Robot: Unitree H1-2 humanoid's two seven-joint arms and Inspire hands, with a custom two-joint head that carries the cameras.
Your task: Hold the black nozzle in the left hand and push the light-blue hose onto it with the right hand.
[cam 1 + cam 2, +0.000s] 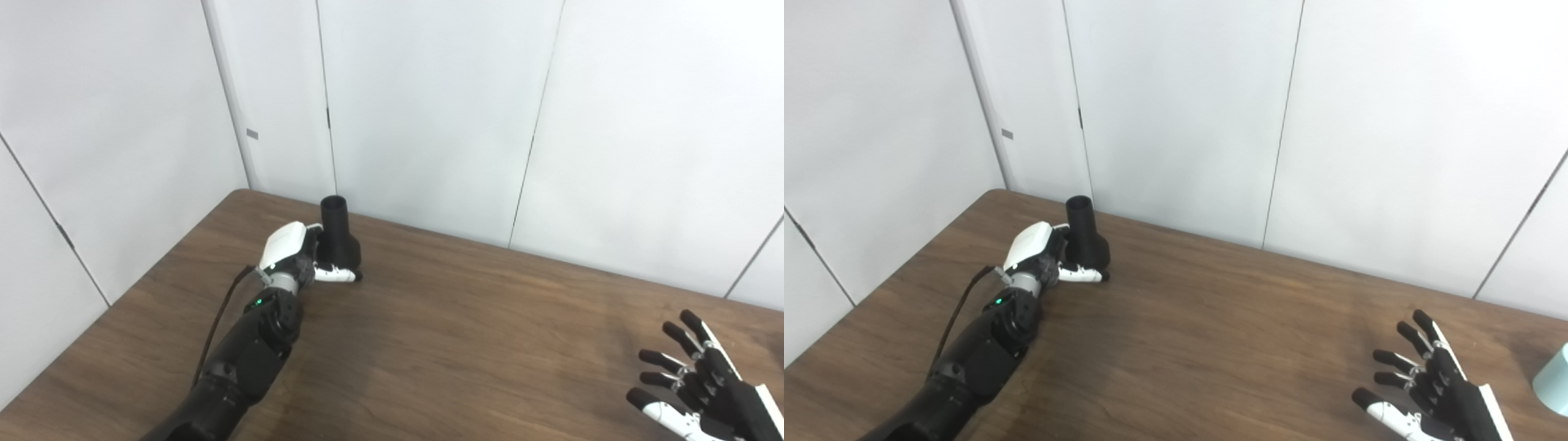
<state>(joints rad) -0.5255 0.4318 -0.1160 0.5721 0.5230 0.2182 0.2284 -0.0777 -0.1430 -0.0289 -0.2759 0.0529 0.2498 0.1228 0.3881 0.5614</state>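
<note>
The left robot hand [293, 252] is wrapped around the fat bottom part of the black nozzle [338, 236] in the upper left of the frame, holding it upright on the brown table [465, 331] with its open end up, which looks like a good way to keep it steady for the hose. The right robot hand [1421, 392] is in the lower right, fingers spread wide and holding nothing. The light-blue hose [1554, 380] just peeks in at the right edge beside it, so that hand probably needs to grab it next.
</note>
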